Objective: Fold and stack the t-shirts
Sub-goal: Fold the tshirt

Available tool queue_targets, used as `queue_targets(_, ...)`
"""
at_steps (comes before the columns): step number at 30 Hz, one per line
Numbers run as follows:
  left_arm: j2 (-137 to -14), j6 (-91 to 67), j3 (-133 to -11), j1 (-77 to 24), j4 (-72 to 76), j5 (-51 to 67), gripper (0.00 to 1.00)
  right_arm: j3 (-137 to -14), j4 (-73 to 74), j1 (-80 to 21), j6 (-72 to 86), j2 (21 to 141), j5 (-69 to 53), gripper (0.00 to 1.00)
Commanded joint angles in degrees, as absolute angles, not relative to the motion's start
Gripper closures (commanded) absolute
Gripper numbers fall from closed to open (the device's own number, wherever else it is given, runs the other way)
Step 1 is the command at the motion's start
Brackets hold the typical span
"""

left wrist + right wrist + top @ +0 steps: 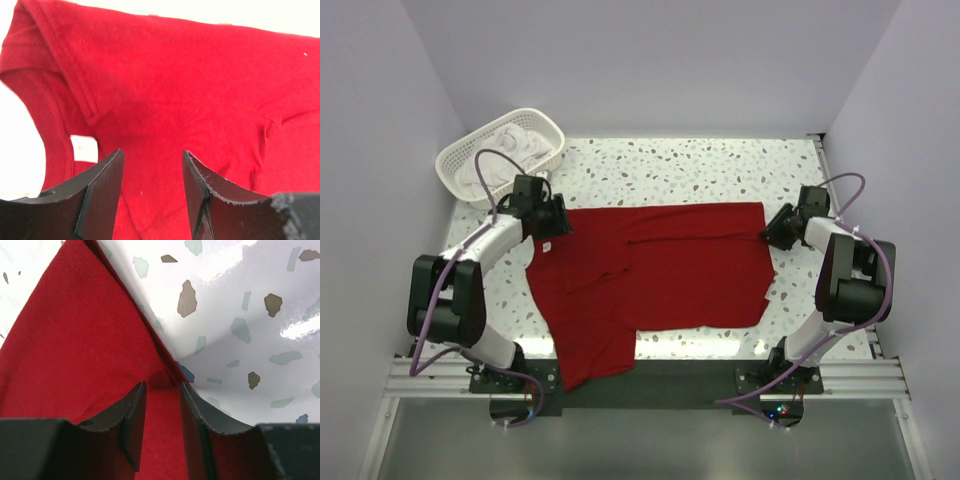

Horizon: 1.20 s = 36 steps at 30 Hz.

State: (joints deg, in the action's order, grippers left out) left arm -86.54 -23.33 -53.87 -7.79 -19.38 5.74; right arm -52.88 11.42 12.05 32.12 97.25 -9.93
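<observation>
A deep red t-shirt (pixel 660 275) lies spread across the middle of the table, its far part folded over into a straight far edge. My left gripper (pixel 552 222) is at its far left end by the collar, and red cloth (pixel 165 95) fills the gap between the jaws, with the white neck label (pixel 84 148) just to the left. My right gripper (pixel 772 228) is at the far right corner, its jaws closing on the hemmed edge (pixel 125 340). White t-shirts (pixel 515 140) lie bunched in the basket at the far left.
A white plastic lattice basket (pixel 455 160) stands at the far left corner, close behind my left arm. The speckled tabletop (pixel 670 170) shows behind the shirt and to its right (pixel 240 315). A sleeve (pixel 590 350) hangs toward the near edge.
</observation>
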Motion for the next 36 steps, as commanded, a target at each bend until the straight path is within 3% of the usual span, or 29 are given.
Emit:
queue_targets(1,-91.12,-22.85,-58.53,-8.09,-19.59,5.36,0.46,-52.47,9.05,12.22,33.13,97.03,-8.61,0.64)
queue_targets(4,-94.47,-22.76,-60.29,-8.09,-19.60,4.14,0.46,-52.47,9.49,12.22,33.05,96.86,-8.61,0.65)
queue_targets(7,-97.20,-22.50,-61.35,-8.09,-19.60,2.99,0.46,-52.82,9.67,12.22,32.70,96.59,-8.26,0.72)
queue_targets(14,-101.42,-21.62,-61.35,-7.91,-19.34,0.09,0.46,-55.10,13.79,12.13,30.41,95.89,-6.42,1.00)
queue_targets(36,-102.57,-20.13,-60.73,-5.71,-22.06,-3.17,0.48,-61.26,22.24,12.30,21.01,97.20,-1.32,0.96)
